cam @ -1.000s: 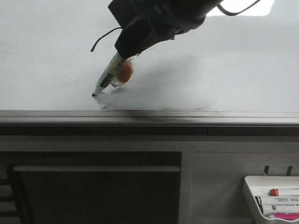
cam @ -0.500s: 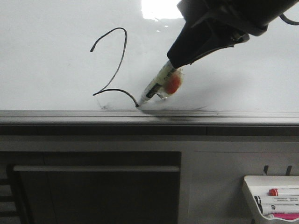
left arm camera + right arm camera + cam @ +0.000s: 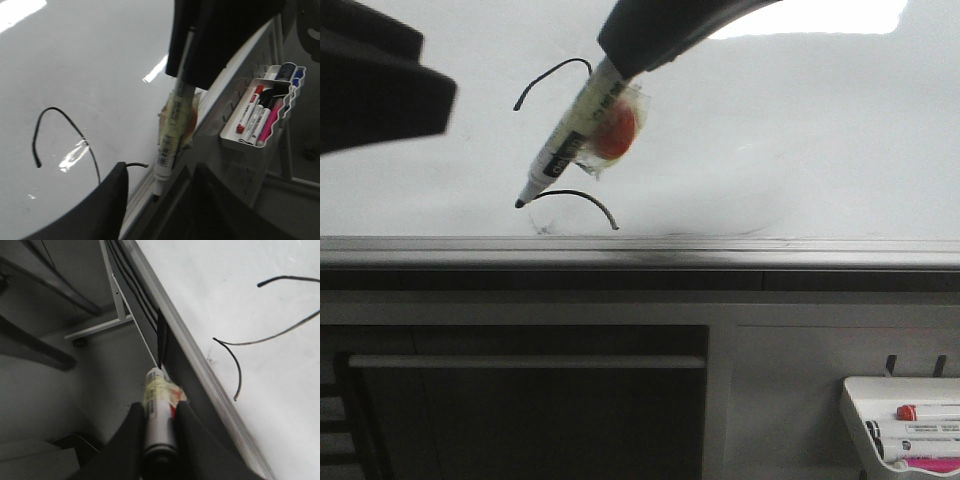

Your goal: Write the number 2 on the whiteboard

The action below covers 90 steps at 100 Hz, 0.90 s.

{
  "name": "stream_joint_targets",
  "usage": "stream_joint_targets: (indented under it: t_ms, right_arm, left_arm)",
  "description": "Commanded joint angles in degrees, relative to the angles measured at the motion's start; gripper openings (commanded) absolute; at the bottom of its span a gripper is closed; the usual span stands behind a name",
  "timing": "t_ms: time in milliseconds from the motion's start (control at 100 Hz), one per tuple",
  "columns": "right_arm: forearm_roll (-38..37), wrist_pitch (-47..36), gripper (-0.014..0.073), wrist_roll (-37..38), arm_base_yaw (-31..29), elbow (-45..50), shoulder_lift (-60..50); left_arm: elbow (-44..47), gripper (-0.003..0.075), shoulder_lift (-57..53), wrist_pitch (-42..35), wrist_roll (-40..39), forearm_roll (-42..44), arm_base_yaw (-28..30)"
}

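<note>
Below the marker (image 3: 570, 138), a grey cabinet front (image 3: 790, 390) with a dark recessed panel (image 3: 525, 405). Lower right of it, a white tray (image 3: 905, 425) holds pens. Grey floor (image 3: 60, 390) beneath.

A thin black number 2 (image 3: 563, 150) is drawn low on the glossy white whiteboard (image 3: 800, 140), its tail ending just above the grey edge rail.

My right gripper (image 3: 620, 62) clamps the marker (image 3: 565, 143) slantwise across the number 2 (image 3: 575, 196), blocking that patch of whiteboard (image 3: 800, 140). My left gripper (image 3: 375, 85) crowds the upper left. To the right the board is bare. The grey edge rail (image 3: 720, 248) bars passage below, and the marker tray (image 3: 900, 425) fills the lower right corner.
</note>
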Motion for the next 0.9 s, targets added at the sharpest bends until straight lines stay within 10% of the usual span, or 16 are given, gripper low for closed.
stream_joint_targets:
  t_ms: [0, 360, 560, 700, 770, 890]
  right_arm:
    - [0.5, -1.7, -0.0050, -0.9, 1.2, -2.2, -1.8]
    - [0.5, -0.5, -0.0050, -0.9, 4.6, -2.2, -1.8]
    - [0.5, -0.7, -0.0050, -0.9, 4.6, -2.2, -1.8]
    - [0.5, -0.7, -0.0038, -0.9, 4.6, -2.2, -1.8]
    - [0.5, -1.0, 0.0074, -0.9, 4.6, -2.2, -1.8]
    - [-2.6, -7.3, 0.0503, -0.9, 2.7, -2.4, -2.2]
  left_arm:
    - [-2.0, 0.0336, 3.8, -8.6, -0.4, -2.5, -0.3]
    - [-2.0, 0.0323, 13.4, -12.0, -0.4, -3.1, 1.1]
    - [-2.0, -0.0022, 13.3, -12.0, -0.4, -3.1, 1.1]
    - [-2.0, -0.0019, 13.3, -12.1, -0.4, -2.9, 1.1]
    - [-2.0, -0.0020, 13.3, -12.5, -0.4, -4.3, 1.1]
    - [-2.0, -0.0020, 13.3, -13.5, -0.4, -16.3, 1.1]
